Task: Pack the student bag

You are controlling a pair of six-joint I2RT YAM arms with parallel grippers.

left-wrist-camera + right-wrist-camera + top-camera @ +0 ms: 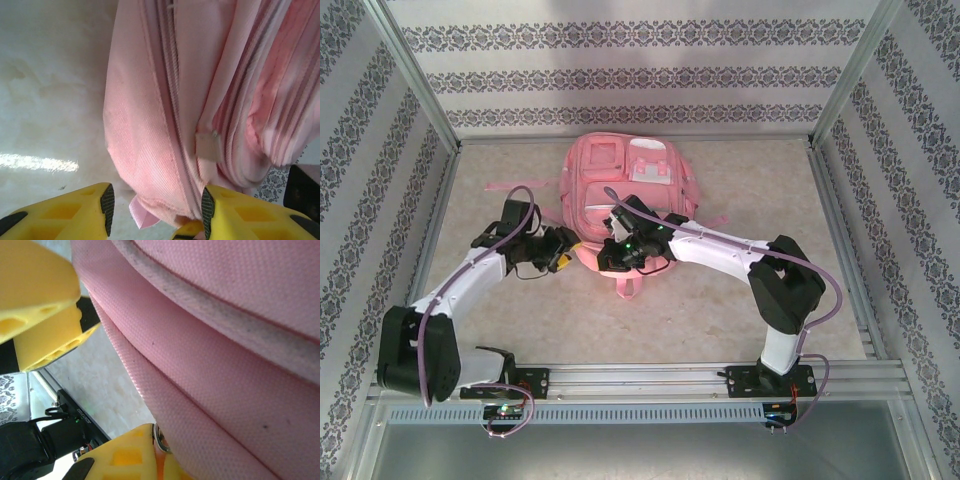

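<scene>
**Large soft pink fabric student bag (625, 180) lies flat mid-bench (750, 300), contents hidden**

The left gripper (156, 202) is spread wide at the bag's near left edge, with the zipped seam (170, 115) running down to its right finger. The right gripper (117, 377) is nearly shut, with pink fabric between its fingers.

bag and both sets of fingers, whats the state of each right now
bag, lying flat, front pockets up
left fingers, open, either side of the bag's corner
right fingers, closed on the bag's pink folds
</scene>
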